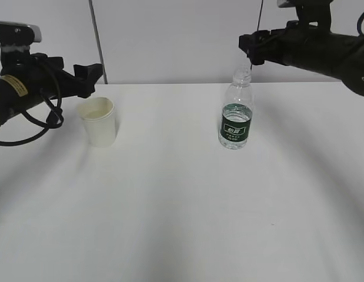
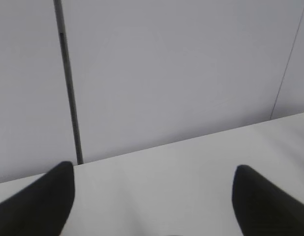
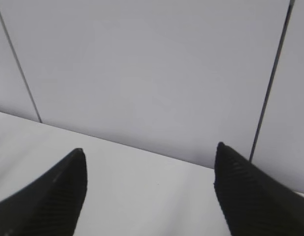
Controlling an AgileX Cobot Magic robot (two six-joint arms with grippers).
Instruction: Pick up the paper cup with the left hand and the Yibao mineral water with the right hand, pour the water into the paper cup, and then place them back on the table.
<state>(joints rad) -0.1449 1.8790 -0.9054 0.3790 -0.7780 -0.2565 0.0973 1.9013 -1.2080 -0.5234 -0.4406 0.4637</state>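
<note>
Both grippers were spread wide and empty, left hand [image 1: 90, 76] above one paper cup [image 1: 99, 121] at far left, right hand [image 1: 247, 47] above one Yibao mineral water [image 1: 236, 115] right of centre on the table [image 1: 182, 211].

White paper cup [image 1: 99, 121] with cream inside, clear Yibao mineral water [image 1: 236, 111] with dark green label and white print, plain white worktop [image 1: 182, 211], black left hand [image 1: 29, 88] with yellow sticker, black right hand [image 1: 311, 47], pale grey wall [image 1: 170, 35].
</note>
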